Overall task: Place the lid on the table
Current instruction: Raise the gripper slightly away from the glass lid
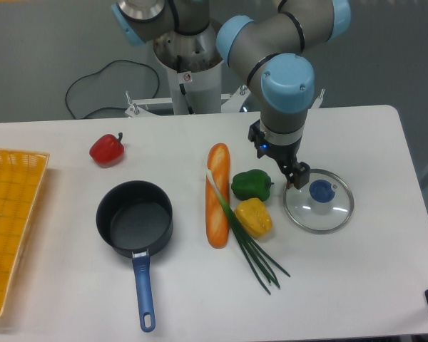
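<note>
The glass lid lies flat on the white tabletop, right of the green pepper and well apart from the saucepan. The end effector hangs well above the table, clear of the lid, holding nothing; how wide its fingers stand cannot be told. Placement appears complete. Recommended: stay raised, clear of the knob and rim, so the lid is not dragged.

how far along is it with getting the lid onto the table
Done. The lid lies flat on the white table, away from the uncovered pot. The end effector is raised well above the table, gripping nothing. The arm is already clear of the lid.
</note>
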You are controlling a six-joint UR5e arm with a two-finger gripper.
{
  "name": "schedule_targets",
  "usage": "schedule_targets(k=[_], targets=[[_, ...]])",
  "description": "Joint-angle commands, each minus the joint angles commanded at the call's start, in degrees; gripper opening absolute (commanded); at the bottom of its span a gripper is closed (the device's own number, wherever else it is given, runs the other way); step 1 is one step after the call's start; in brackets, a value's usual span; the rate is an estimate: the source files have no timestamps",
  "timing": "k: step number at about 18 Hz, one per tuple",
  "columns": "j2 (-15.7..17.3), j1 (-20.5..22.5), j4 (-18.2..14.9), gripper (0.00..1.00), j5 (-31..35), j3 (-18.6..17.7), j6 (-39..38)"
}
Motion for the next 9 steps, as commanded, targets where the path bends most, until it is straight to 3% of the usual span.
schedule_targets(k=[9], targets=[[0.5, -0.9, -2.3, 1.00, 0.0, -0.3, -2.1]])
